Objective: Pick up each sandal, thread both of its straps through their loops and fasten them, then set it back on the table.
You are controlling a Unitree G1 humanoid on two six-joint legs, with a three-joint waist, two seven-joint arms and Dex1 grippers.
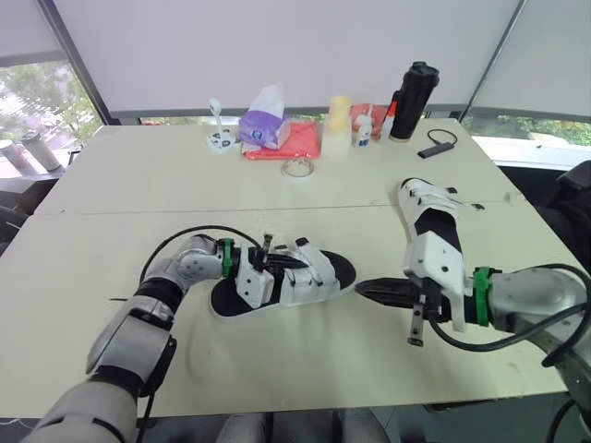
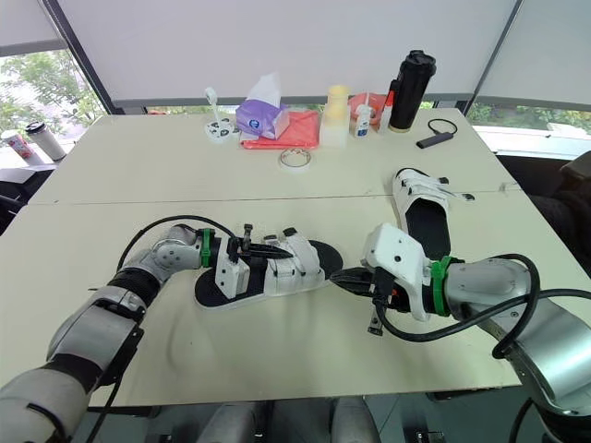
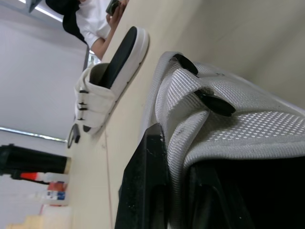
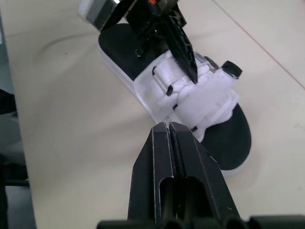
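L gripper (image 4: 191, 71) pinches strap (image 4: 162, 71) of near sandal (image 4: 225, 138); R gripper (image 4: 167, 130) closed, empty, by toe.

Looks like an office meeting room: big pale table (image 1: 111, 277), roller blinds (image 1: 277, 46) over window (image 1: 37, 101); tissue pack (image 1: 263, 120), bottle (image 1: 335, 125), thermos (image 1: 411, 101) well beyond left tool (image 1: 294, 263).

White, black-footbed sandal (image 1: 312, 280) sole-down at front centre; matching second sandal (image 1: 434, 220) sole-down, well apart rightward.
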